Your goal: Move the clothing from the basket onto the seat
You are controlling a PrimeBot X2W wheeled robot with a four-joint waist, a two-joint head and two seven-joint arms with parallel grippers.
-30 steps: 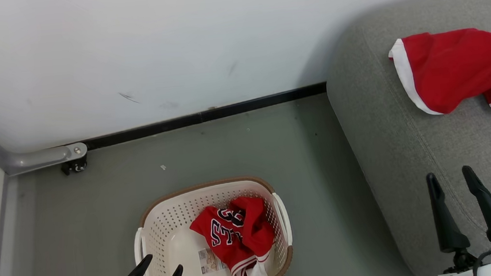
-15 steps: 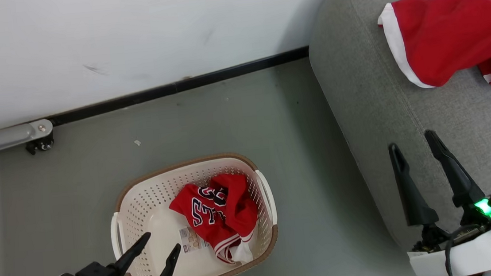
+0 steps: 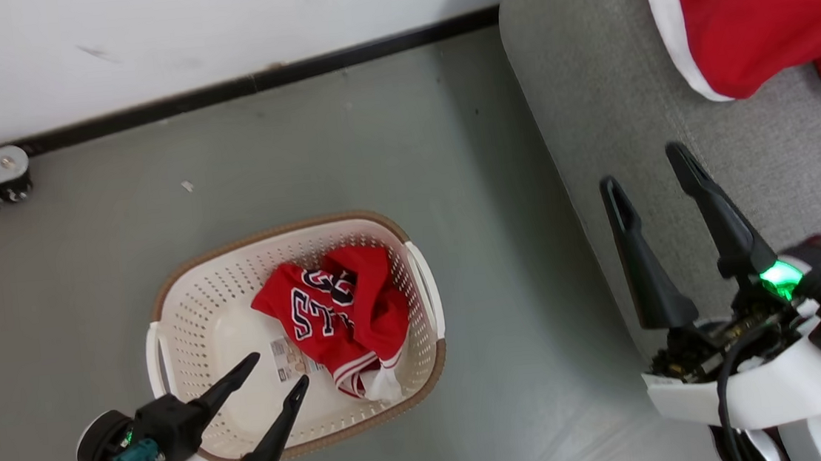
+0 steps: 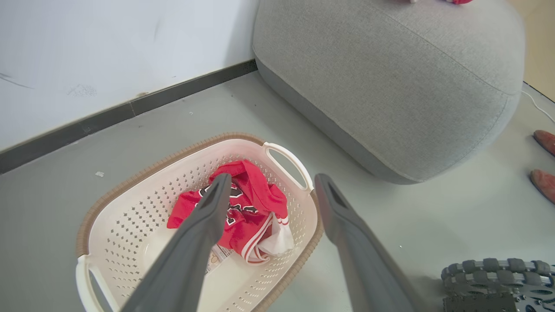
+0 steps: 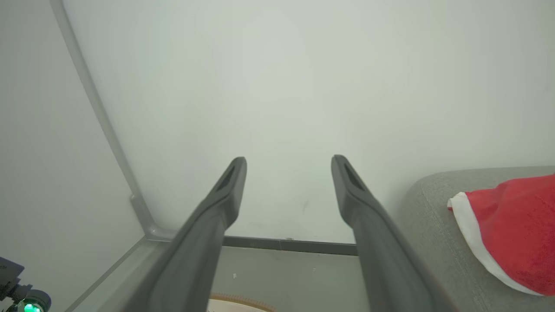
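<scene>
So, basket (image 3: 198, 305) w/ red jersey (image 3: 332, 315) + paper label (image 3: 285, 354).

Bright, even light; soft shadows, sharp focus, wide-angle bending at edges.

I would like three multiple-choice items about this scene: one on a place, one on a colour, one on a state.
1. Where does the numbered jersey lie?
A) in the laundry basket
B) on a table
C) on a shelf

2. What colour is the trim of the plain red garment on the grey seat?
A) black
B) white
C) yellow

3. What is the state of the left tool?
A) shut on cloth
B) open and empty, over the basket
C) shut and empty

Answers:
1. A: the jersey sits crumpled within the basket's perforated walls.
2. B: a white band edges the red cloth.
3. B: its jaws stand apart with nothing between them.
</scene>
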